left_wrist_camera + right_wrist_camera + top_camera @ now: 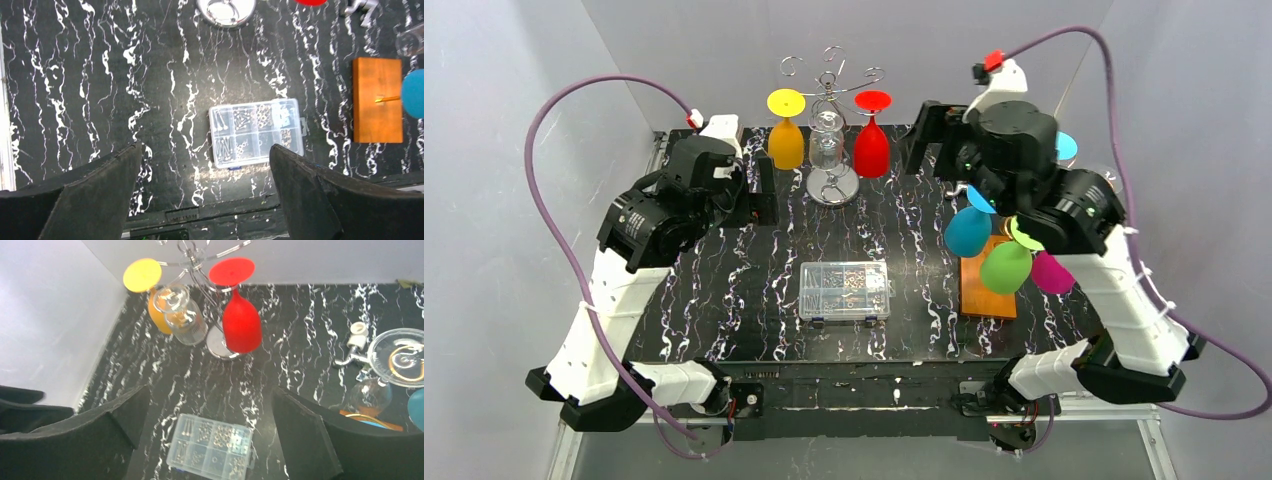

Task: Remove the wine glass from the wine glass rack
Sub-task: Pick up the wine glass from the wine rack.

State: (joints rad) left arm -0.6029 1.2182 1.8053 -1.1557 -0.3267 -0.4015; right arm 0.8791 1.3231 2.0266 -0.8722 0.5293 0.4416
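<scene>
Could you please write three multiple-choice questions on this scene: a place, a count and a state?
1. Where does the clear parts box lie?
A. against the back wall
B. on the table, in front of the chrome rack
C. on the floor

2. How many glasses hang on the chrome rack?
A. one
B. five
C. three

3. How do the left gripper and right gripper stand?
A. both open, empty
B. both shut
C. one shut on a glass

Answers: 1 B, it lies nearer the arms than the rack's base; 2 C, yellow glass, clear glass and red glass; 3 A, each wrist view shows wide, empty jaws.
</scene>
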